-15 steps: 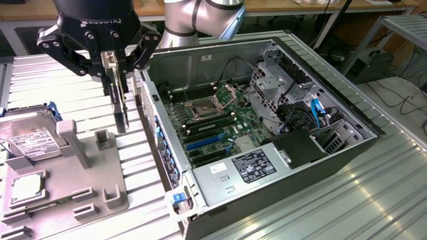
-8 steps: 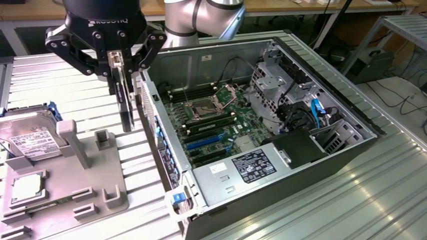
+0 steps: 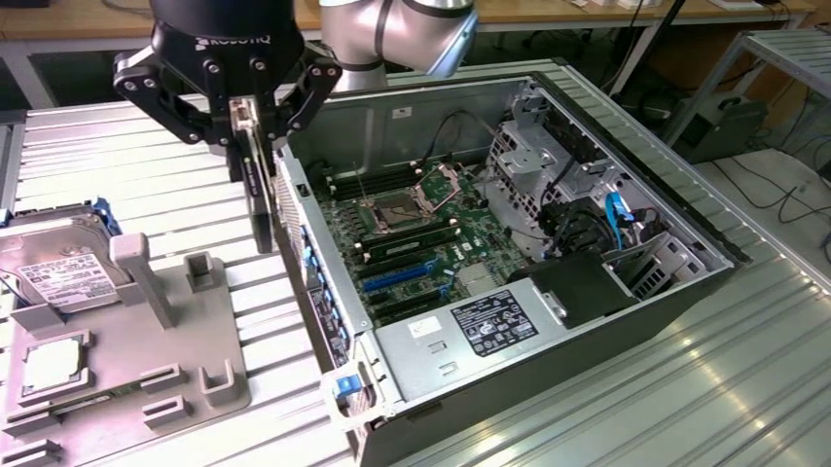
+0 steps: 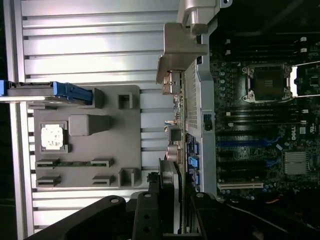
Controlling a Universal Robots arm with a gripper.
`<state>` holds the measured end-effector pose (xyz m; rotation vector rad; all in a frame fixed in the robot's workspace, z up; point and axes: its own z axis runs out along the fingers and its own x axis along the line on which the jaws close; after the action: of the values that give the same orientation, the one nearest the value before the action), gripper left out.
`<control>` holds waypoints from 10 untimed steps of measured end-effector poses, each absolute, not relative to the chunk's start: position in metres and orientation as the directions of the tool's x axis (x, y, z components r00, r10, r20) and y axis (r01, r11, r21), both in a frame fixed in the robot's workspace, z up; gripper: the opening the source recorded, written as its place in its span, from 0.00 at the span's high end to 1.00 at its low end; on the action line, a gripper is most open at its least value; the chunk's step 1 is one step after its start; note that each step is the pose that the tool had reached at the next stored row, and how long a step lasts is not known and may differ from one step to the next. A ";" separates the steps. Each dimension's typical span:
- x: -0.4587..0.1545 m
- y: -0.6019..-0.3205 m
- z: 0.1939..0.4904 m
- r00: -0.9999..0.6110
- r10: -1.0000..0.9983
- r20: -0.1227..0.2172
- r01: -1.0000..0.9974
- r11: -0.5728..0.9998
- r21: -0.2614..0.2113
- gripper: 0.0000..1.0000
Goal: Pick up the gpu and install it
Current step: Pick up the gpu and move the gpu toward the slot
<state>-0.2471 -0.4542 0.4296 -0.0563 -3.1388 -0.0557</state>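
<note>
We see the gpu (image 3: 264, 209) hanging upright and edge-on, its top edge clamped between the partly closed fingers of the end effector (image 3: 247, 126), above the counter (image 3: 727, 389) and just outside the open case (image 3: 546, 370). The case's near wall stands between the gpu and the motherboard (image 3: 429, 229). At the exterior view's left sits the grey fixture (image 3: 156, 350) with a drive (image 3: 53, 268) and a chip (image 3: 54, 365).
</note>
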 end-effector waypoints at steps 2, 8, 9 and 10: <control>-0.243 -0.454 0.430 -0.999 0.036 0.003 0.036 0.999 0.035 0.72; -0.228 -0.454 0.430 -0.999 0.036 0.002 0.036 0.999 0.036 0.72; -0.226 -0.454 0.430 -0.999 0.036 0.003 0.036 0.999 0.035 0.72; -0.225 -0.454 0.430 -0.999 0.036 0.003 0.036 0.999 0.035 0.72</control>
<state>-0.2249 -0.4541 0.4296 -0.0563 -3.1387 -0.0556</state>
